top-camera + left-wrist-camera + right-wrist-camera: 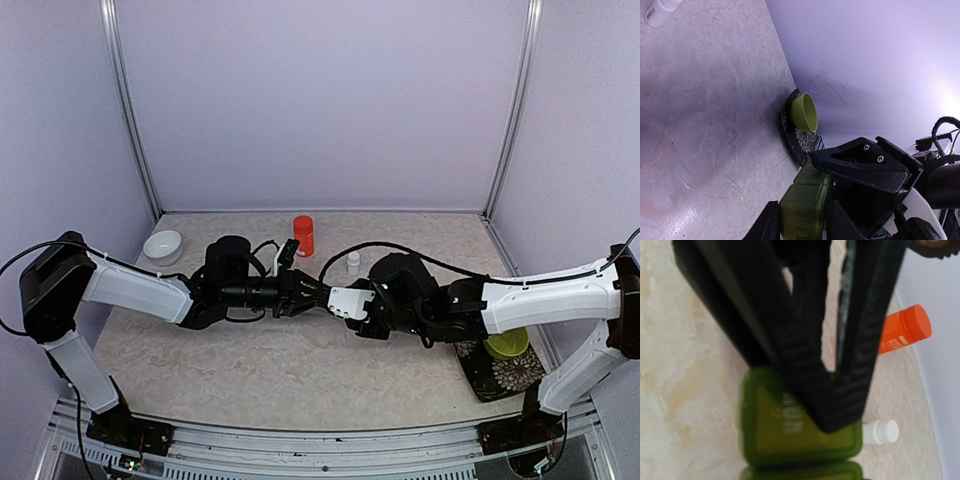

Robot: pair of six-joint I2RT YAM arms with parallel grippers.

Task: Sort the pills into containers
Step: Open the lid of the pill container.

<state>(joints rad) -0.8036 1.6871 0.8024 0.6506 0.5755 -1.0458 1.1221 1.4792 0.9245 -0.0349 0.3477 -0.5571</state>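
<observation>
Top external view: the left arm (135, 290) and the right arm (545, 295) reach in from the two sides and meet a little behind the middle of the counter (250, 370). At the meeting point the black parts of both arms cover the pill box (802, 205), so from above it can hardly be seen. Around this point stand a red-orange bottle (303, 235) at 12 o'clock, a small white bottle (353, 262) at 1 o'clock and a white bowl (163, 245) at 10 o'clock near the back-left corner. A lime-green bowl (507, 343) is at 4 o'clock, on a dark flowered mat (495, 372) by the right edge.

The left wrist view gives what the top view hides. The dark green box sits between the two fingers (769, 225) of the left jaws, which are opening and do not grip it. The black body of the right jaws is just beside the box at 2 o'clock. The lime-green bowl and its mat are at 12 o'clock from the box.

The right wrist view shows the lid side: one square compartment with blurred lettering, and the edge of the next one at 6 o'clock. The fingers (770, 330) of the left jaws stand in front, blurred, and hide the upper part of the box. Their tips come near together over the lid, but it is the right jaws that grip the box. In this picture the small white bottle is at 3 o'clock from the box and the red-orange bottle at 2 o'clock.
</observation>
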